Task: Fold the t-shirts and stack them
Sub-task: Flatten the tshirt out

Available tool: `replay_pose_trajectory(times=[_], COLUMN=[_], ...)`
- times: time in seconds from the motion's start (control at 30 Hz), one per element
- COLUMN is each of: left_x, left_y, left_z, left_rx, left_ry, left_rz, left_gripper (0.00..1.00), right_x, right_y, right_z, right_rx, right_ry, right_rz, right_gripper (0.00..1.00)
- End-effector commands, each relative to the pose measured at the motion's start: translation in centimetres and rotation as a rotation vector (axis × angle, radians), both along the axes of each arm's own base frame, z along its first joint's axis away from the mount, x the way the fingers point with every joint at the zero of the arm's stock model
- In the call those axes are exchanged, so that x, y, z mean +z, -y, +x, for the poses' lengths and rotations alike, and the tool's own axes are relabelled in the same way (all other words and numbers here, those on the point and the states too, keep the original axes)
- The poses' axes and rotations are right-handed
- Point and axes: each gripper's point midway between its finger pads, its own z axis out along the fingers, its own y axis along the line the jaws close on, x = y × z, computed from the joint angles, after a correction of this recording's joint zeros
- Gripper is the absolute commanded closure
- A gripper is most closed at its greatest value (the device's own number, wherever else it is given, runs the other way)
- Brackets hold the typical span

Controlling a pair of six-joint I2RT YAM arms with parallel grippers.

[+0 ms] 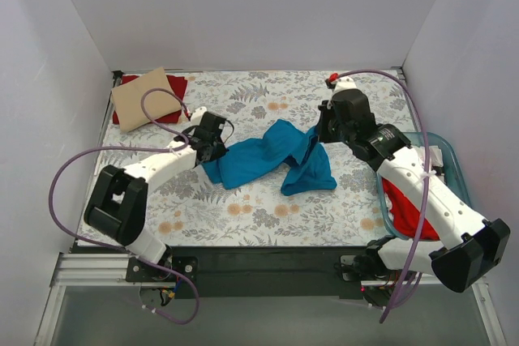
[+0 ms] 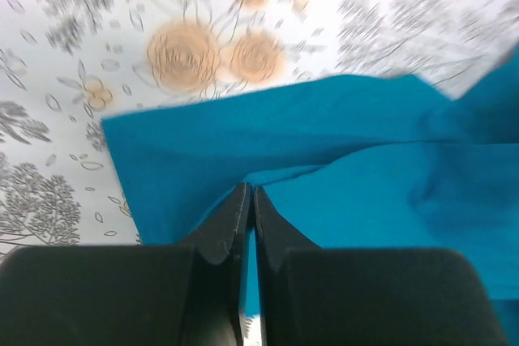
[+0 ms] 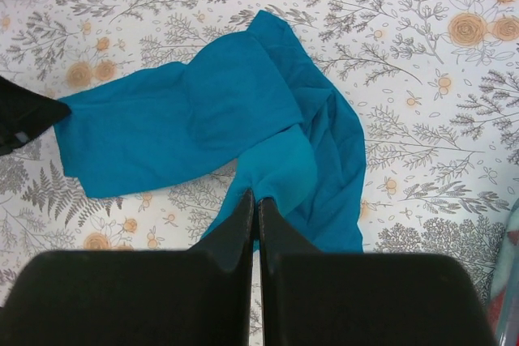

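Note:
A teal-blue t-shirt (image 1: pixel 268 160) lies crumpled and stretched across the middle of the floral cloth. My left gripper (image 1: pixel 216 151) is at its left end, and in the left wrist view the jaws (image 2: pixel 250 194) are shut, pinching a fold of the teal t-shirt (image 2: pixel 324 143). My right gripper (image 1: pixel 319 137) is at its upper right part, and its jaws (image 3: pixel 254 198) are shut on a bunched fold of the teal t-shirt (image 3: pixel 195 111). A folded tan t-shirt (image 1: pixel 144 100) rests on a red t-shirt (image 1: pixel 176 87) at the back left. Another red t-shirt (image 1: pixel 403 210) lies in the tub.
A clear blue-tinted tub (image 1: pixel 454 158) stands at the right edge under my right arm. White walls enclose the floral table cloth (image 1: pixel 268 216) on three sides. A purple cable (image 1: pixel 154 103) loops over the tan stack.

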Motion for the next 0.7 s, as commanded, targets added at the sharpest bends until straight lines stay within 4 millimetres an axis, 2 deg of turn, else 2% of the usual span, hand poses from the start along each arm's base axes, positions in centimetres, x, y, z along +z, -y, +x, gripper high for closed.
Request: replay_pose_trajectory(times=[0.0, 0.03, 0.23, 0.27, 0.33, 0.37, 0.47, 0.5, 0.57, 0.67], left_x=[8.1, 9.9, 14.6, 16.2, 17.9, 19.8, 22.2, 23.7, 25.0, 27.7], left_y=[-2.0, -2.3, -5.1, -5.3, -6.5, -6.8, -8.7, -9.4, -10.2, -11.0], left_z=[2.5, 2.6, 3.1, 3.3, 3.4, 3.6, 3.7, 3.7, 3.3, 2.5], left_rx=[0.060, 0.053, 0.082, 0.084, 0.106, 0.109, 0.141, 0.156, 0.173, 0.190], left_ry=[0.178, 0.208, 0.274, 0.307, 0.333, 0.369, 0.410, 0.442, 0.461, 0.518], left_rz=[-0.046, -0.066, -0.095, -0.103, -0.103, -0.117, -0.112, -0.112, -0.114, -0.126], left_gripper=[1.00, 1.00, 1.00, 1.00, 1.00, 1.00, 1.00, 1.00, 1.00, 1.00], right_x=[2.4, 2.9, 5.3, 6.0, 6.9, 7.2, 9.0, 10.2, 11.5, 14.7], right_y=[1.4, 1.6, 3.5, 3.8, 4.7, 5.1, 6.3, 7.0, 7.5, 9.0], right_z=[0.7, 0.8, 1.3, 1.4, 1.7, 1.8, 2.2, 2.3, 2.3, 2.0], right_rx=[-0.036, -0.039, -0.080, -0.087, -0.108, -0.118, -0.146, -0.161, -0.174, -0.216], right_ry=[0.069, 0.078, 0.125, 0.138, 0.156, 0.160, 0.188, 0.209, 0.234, 0.300], right_rz=[0.031, 0.035, 0.046, 0.050, 0.049, 0.052, 0.068, 0.078, 0.093, 0.128], right_gripper=[0.99, 0.99, 0.99, 0.99, 0.99, 0.99, 0.99, 0.99, 0.99, 0.99])
